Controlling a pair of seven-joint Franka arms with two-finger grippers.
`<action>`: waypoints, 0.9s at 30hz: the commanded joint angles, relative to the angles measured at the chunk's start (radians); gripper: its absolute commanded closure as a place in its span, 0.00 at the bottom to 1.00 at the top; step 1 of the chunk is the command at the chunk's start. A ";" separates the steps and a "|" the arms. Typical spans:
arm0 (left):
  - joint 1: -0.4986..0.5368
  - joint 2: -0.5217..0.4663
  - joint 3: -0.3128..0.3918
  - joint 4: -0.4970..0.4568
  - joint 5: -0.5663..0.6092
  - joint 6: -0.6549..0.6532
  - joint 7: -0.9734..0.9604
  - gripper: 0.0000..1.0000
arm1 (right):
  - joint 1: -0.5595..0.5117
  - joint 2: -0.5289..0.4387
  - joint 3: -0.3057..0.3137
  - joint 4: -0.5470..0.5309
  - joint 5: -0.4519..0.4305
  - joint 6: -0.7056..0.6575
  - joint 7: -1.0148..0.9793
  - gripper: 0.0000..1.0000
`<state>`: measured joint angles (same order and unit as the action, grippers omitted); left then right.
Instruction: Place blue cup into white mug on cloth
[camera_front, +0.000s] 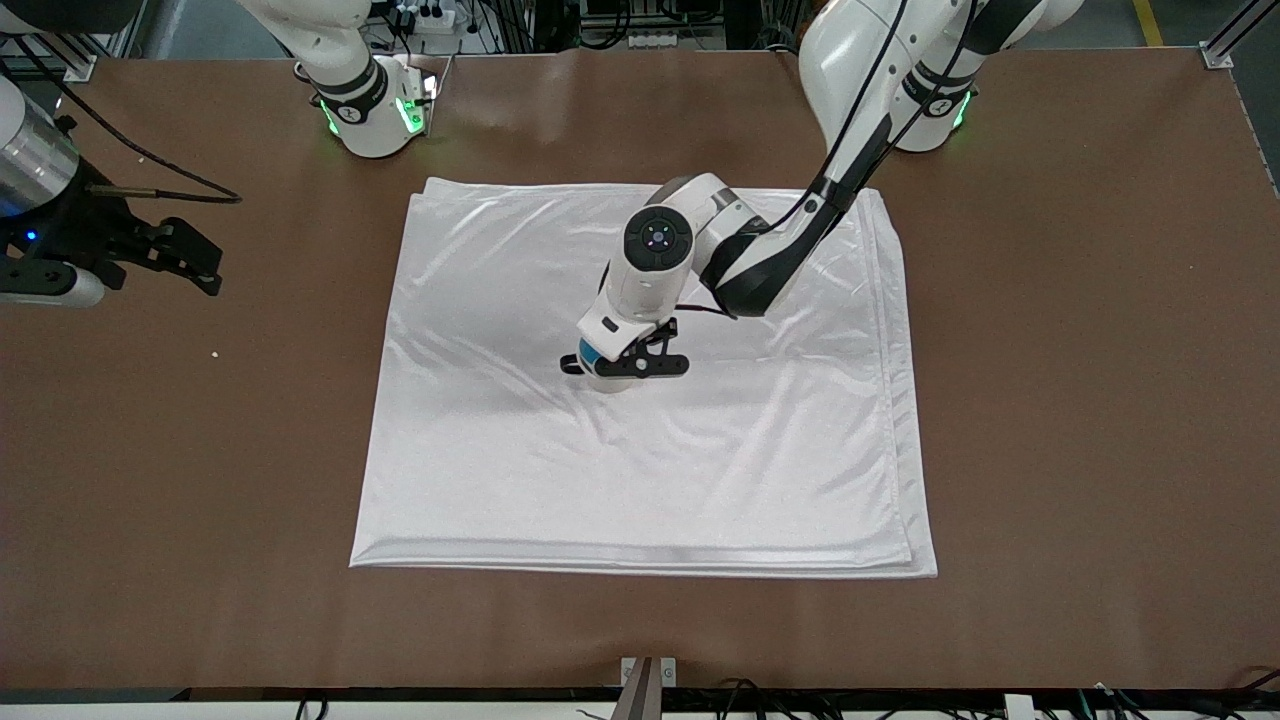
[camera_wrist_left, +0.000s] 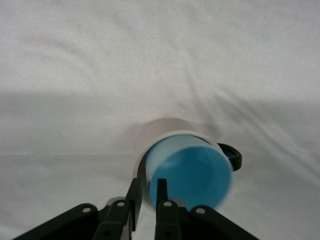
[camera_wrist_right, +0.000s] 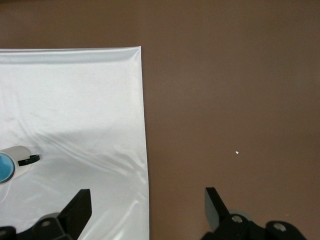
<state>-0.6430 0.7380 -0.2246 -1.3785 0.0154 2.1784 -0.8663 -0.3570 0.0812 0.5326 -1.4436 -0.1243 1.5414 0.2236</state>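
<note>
The blue cup (camera_wrist_left: 192, 175) sits inside the white mug (camera_wrist_left: 167, 134) on the cloth (camera_front: 640, 470). The left gripper (camera_wrist_left: 146, 196) straddles the cup's rim, fingers slightly parted. The right gripper (camera_wrist_right: 145, 205) waits over bare table (camera_front: 150, 450), fingers wide apart.

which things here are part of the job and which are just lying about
Job: blue cup, inside the mug, both on the cloth; left pincer at the cup's rim.
Lying about: white speck on the table; right pincer waits above the cloth's edge.
</note>
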 joint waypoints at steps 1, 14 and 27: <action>-0.010 -0.005 0.013 0.012 -0.012 0.009 -0.013 0.00 | 0.061 -0.001 -0.074 0.000 0.021 -0.004 0.013 0.00; 0.039 -0.101 0.017 0.013 -0.003 0.000 -0.011 0.00 | 0.156 -0.043 -0.243 -0.056 0.095 0.012 0.008 0.00; 0.181 -0.236 0.016 0.009 0.003 -0.041 0.090 0.00 | 0.191 -0.238 -0.325 -0.305 0.103 0.085 0.011 0.00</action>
<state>-0.5083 0.5624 -0.2076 -1.3420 0.0154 2.1815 -0.8276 -0.1788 -0.0381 0.2290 -1.6308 -0.0483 1.6002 0.2239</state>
